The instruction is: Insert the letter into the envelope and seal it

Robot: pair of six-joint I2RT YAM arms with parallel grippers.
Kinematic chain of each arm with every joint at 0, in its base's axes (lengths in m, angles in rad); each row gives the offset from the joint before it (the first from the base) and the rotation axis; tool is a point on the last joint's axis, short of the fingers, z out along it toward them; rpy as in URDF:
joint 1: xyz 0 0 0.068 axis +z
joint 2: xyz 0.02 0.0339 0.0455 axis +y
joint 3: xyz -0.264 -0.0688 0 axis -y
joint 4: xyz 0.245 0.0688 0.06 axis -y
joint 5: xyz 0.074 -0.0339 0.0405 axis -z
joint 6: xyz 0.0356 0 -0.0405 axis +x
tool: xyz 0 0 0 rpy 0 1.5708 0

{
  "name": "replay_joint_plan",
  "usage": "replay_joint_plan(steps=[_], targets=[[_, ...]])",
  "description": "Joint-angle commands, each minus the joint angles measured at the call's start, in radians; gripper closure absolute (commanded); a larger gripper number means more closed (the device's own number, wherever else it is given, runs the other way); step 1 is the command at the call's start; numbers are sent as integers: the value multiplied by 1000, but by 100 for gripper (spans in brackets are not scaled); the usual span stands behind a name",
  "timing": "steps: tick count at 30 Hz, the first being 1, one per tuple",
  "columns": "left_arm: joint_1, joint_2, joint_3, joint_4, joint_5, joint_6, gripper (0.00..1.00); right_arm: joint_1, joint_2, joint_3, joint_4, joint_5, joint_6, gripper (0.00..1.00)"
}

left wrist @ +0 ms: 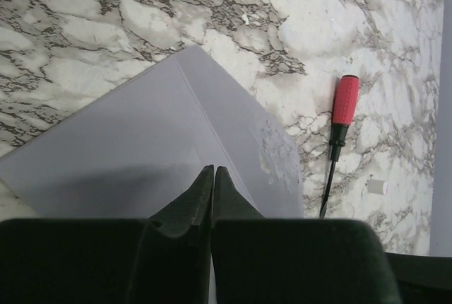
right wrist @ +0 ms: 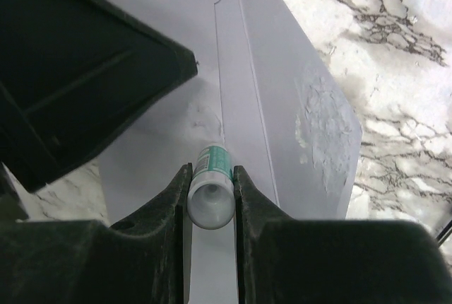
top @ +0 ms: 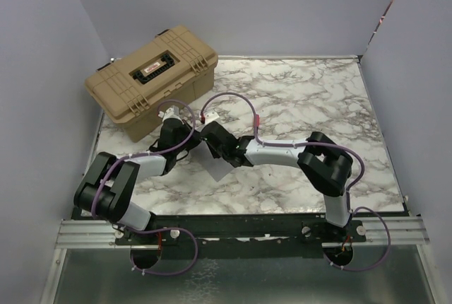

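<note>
The pale grey envelope (left wrist: 141, 155) is laid flat on the marble tabletop (top: 318, 106), at 4 o'clock from the tan case (top: 152, 78). The left pincer (left wrist: 213, 171) is closed tight, its tips over the envelope. A glue stick (right wrist: 210, 203) is clamped in the right pincer (right wrist: 211, 171) above the envelope.

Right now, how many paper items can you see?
1: the envelope, beneath the glue stick in the right gripper. No letter shows; it may be inside.
</note>
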Motion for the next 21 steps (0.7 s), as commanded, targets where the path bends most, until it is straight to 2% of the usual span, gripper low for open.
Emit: replay_joint_plan(steps=[1,14,21], targets=[[15,40,-10,33,-37,-10,100,-13,52,51,36,-14,-8,100],[53,118,-61,-79,-21,-178,100,-16,108,128,58,-37,-75,100],[62,132,-82,-103,-19,-187,100,-18,136,163,58,-53,-89,100]])
